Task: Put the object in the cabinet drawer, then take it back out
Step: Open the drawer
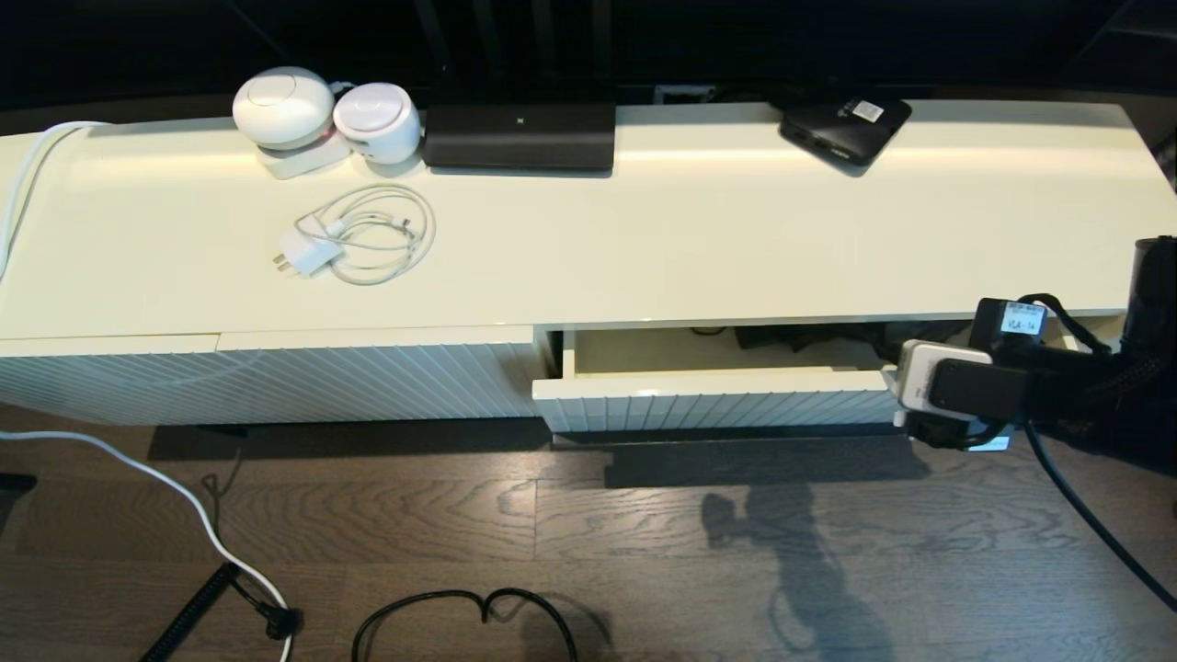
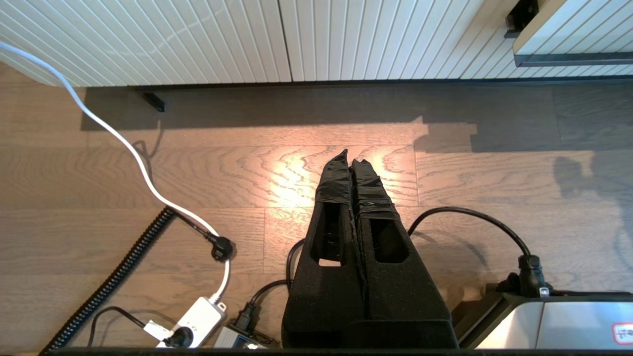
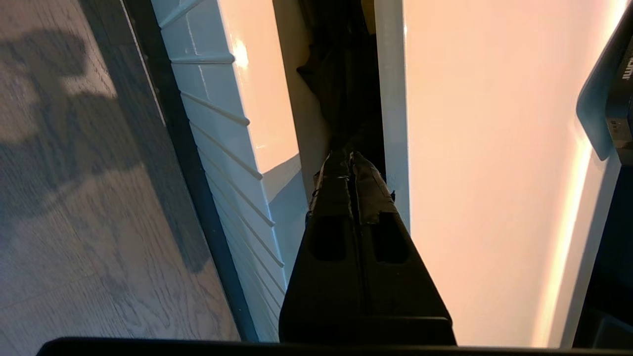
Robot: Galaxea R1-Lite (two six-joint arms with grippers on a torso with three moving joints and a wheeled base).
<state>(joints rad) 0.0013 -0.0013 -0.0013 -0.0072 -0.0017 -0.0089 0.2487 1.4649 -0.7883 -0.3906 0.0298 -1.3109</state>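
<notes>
Right gripper (image 3: 350, 158): your working arm sits at the right end of the drawer, fingers pressed together with nothing between them, tips at the mouth of the gap between the drawer and the cabinet top. It holds nothing.
Left gripper (image 2: 350, 157): parked low over the wooden floor (image 2: 148, 168) in front of the cabinet, fingers closed and empty; you can leave it there.
Cabinet drawer (image 1: 717, 397): pulled only part way out, so the opening under the cabinet top (image 1: 699, 239) is a narrow slot. That explains the thin, closed finger posture for getting in.
Umbrella (image 1: 800, 336): it lies inside the drawer towards the back right, mostly under the overhang; from the wrist you see its dark folds just ahead of the fingertips.
Stage, as I judge it: the object is in, and taking it out is yet to be done.
Materials: the drawer front is cream with vertical ribs; its interior and the top are glossy and glare under the light. The umbrella fabric is loose, bunchy and slick, so expect a grasp on cloth alone to slip; I cannot see the handle.
Bystanders: a flat black box (image 1: 844, 127) and a white charger cable (image 1: 363, 241) lie on top, well clear of your work.
</notes>
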